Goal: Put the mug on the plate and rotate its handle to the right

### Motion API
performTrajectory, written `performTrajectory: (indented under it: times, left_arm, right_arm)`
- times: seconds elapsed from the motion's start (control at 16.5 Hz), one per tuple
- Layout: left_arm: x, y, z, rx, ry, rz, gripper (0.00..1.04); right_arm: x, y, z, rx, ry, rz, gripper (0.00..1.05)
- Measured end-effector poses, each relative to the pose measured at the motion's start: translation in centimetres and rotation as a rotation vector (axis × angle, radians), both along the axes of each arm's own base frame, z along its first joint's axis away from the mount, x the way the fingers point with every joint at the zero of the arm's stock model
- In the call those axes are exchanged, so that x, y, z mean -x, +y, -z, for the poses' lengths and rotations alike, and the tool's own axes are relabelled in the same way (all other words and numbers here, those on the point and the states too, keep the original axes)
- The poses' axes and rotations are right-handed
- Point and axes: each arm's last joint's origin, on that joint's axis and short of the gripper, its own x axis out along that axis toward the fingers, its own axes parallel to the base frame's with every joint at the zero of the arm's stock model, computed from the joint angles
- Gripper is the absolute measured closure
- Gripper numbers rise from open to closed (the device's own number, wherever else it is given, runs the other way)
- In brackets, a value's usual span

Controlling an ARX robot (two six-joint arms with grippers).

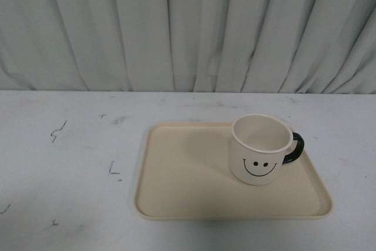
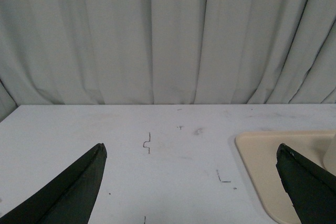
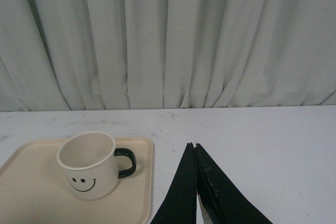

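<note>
The mug (image 1: 258, 154) stands upright on the plate (image 1: 188, 174), in the plate's right half and toward its far edge, with the smiley face turned to the front camera. Its handle (image 1: 294, 148) points to the right and slightly away, reaching over the plate's right rim. The inside of the mug looks empty and pale. In the right wrist view the mug (image 3: 90, 165) shows the same face, the handle (image 3: 126, 162) lying toward the plate's (image 3: 31, 192) right short edge.

The plate rests flat on a white bench (image 1: 70, 163), whose surface carries small dark scuffs and line marks, several of them left of the plate. Behind the bench hangs a pale grey pleated curtain (image 1: 188, 27) that closes the whole background in all three views.

Neither arm appears in the front view. The left pincer (image 2: 191, 177) is spread wide, its two dark fingers (image 2: 68, 192) at opposite sides of the left wrist view, over bare bench beside the plate's (image 2: 262, 156) corner and holding nothing. The right pincer (image 3: 195, 148) is pressed together, tips touching, with nothing between them, over the bench just beside the plate and apart from the mug.

In the left wrist view only the plate's left end shows; a pale sliver at the picture's edge beyond it cannot be identified. The right wrist view cuts off the plate's near part.
</note>
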Motion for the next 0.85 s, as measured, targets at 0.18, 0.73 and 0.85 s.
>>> performTrajectory:
  times: [0.18, 0.73, 0.85]
  left_arm:
    - [0.0, 0.0, 0.0, 0.000, 0.000, 0.000, 0.07]
    - [0.0, 0.0, 0.0, 0.000, 0.000, 0.000, 0.07]
    - [0.0, 0.0, 0.0, 0.000, 0.000, 0.000, 0.07]
  right_arm:
    - [0.3, 0.0, 0.0, 0.000, -0.003, 0.000, 1.03]
    - [1.8, 0.0, 0.4, -0.003, 0.010, 0.000, 0.63]
    - [1.8, 0.0, 0.4, -0.003, 0.009, 0.000, 0.07]
